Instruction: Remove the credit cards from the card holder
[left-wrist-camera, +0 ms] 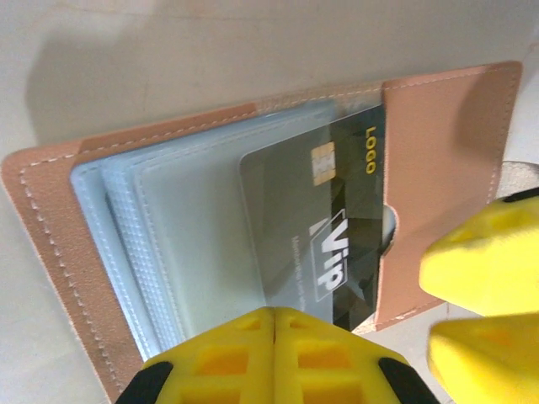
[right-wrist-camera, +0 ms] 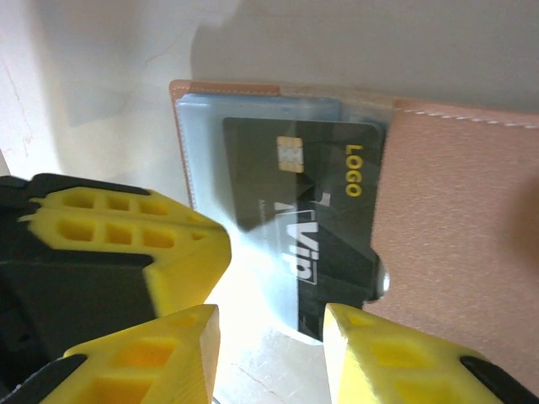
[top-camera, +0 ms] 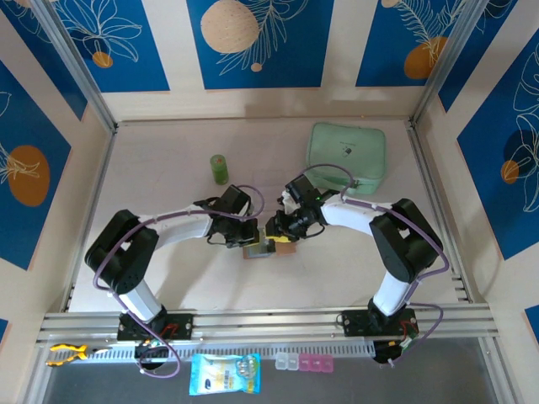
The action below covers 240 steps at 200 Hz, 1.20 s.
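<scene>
The card holder lies open on the table, salmon-tan outside with clear sleeves fanned inside; in the top view it sits between the two grippers. A dark credit card marked "Vip" and "LOGO" lies in the clear sleeve beside the tan pocket. My left gripper is shut, its tips down at the near edge of the clear sleeves. My right gripper is open, its fingers straddling the near edge of the dark card and sleeve. Whether the pads touch the card is unclear.
A mint-green pouch lies at the back right and a small green cylinder stands behind the left arm. Beyond the front rail lie a blue packet and small pink and white boxes. Walls enclose the table on three sides.
</scene>
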Tool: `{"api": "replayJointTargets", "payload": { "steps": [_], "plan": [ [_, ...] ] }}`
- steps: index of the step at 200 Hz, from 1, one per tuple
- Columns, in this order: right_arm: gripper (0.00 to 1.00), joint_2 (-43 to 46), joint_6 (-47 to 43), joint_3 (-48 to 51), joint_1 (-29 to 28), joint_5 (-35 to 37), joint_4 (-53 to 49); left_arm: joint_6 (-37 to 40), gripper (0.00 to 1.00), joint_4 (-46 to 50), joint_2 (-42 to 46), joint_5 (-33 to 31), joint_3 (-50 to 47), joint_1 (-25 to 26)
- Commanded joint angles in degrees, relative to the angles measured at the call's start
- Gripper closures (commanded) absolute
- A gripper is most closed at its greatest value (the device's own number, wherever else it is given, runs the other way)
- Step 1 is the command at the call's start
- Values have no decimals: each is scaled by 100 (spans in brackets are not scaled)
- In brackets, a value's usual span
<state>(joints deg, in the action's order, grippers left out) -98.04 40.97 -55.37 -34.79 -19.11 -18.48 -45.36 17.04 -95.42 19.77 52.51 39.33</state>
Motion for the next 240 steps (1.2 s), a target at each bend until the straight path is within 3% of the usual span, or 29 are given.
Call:
{"api": "replayJointTargets", "payload": {
  "steps": [1, 120, 163, 201, 240],
  "plan": [
    [61, -31, 3, 97, 90, -145, 10, -161, 97, 12, 89, 254, 176, 102],
    [62, -419, 16, 436, 255, -75, 225, 95, 98, 212, -381, -331, -160, 146],
    [62, -471, 40, 673, 397, -245, 551, 25, 98, 158, -171, -432, -282, 136],
    [62, -334, 95, 737, 420, -536, 814, -278, 95, -602, 36, 17, -459, 101],
    [62, -61, 81, 731, 421, -705, 829, -146, 96, -167, 205, -347, -291, 89]
  ]
}}
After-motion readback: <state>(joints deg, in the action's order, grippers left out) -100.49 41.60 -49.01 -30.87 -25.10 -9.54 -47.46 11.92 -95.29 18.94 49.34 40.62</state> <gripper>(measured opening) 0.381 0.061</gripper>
